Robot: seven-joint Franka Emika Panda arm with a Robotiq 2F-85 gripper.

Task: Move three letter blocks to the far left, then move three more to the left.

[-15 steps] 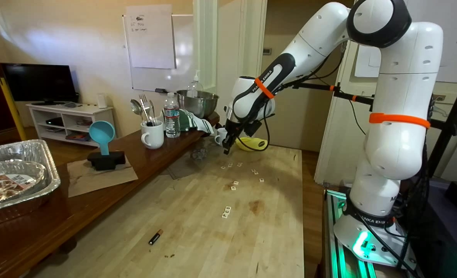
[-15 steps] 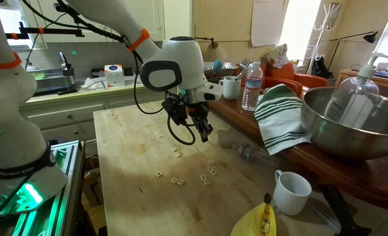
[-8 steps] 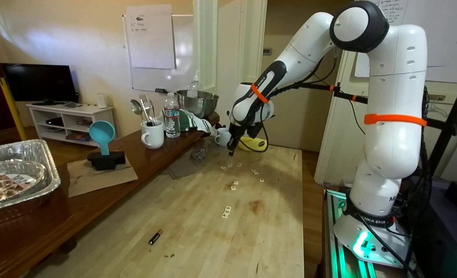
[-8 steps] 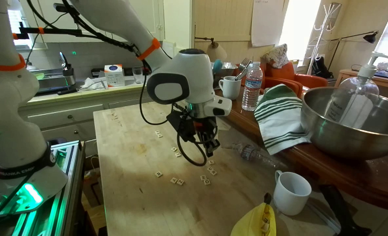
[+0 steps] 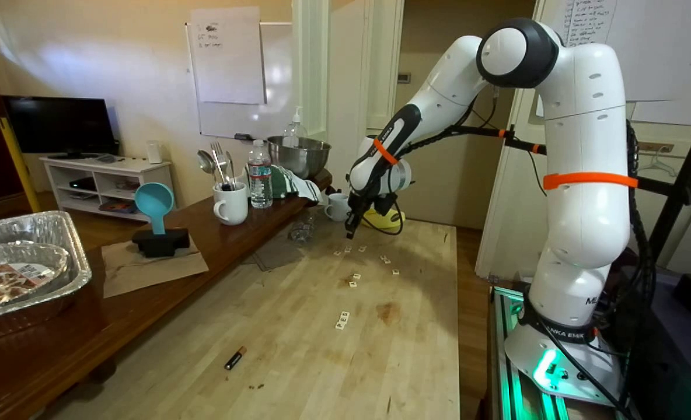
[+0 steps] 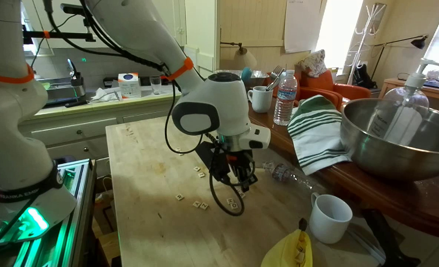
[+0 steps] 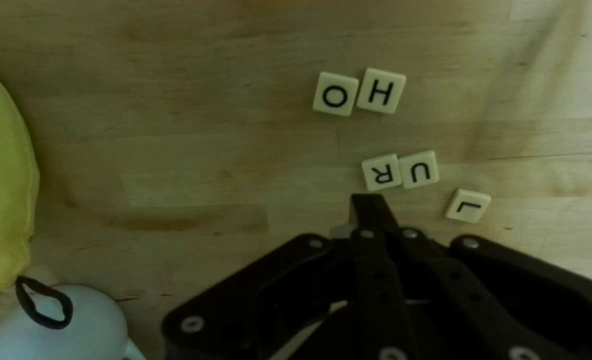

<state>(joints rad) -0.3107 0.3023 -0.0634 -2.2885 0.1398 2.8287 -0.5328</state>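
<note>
Small pale letter blocks lie flat on the wooden table in loose groups. In the wrist view O (image 7: 336,94) and H (image 7: 381,90) sit side by side, R (image 7: 381,172) and U (image 7: 418,170) touch, and L (image 7: 468,205) lies apart. My gripper (image 7: 371,200) is shut with nothing between its fingers, above the table just short of R. In an exterior view the gripper (image 6: 246,188) covers L and part of the R-U pair. W (image 6: 179,197) and another pair (image 6: 200,205) lie nearby. A short row of blocks (image 5: 342,320) stands further along the table.
A yellow pouch (image 6: 284,252) and a white mug (image 6: 330,218) stand near the blocks. A clear plastic bottle (image 6: 282,172) lies beside the raised dark wooden ledge (image 5: 217,245). A battery (image 5: 235,358) lies on the table. A steel bowl (image 6: 390,155) sits on the ledge.
My arm has come down and across toward the R, U and L blocks, the gripper staying shut. The blocks have not visibly moved.
</note>
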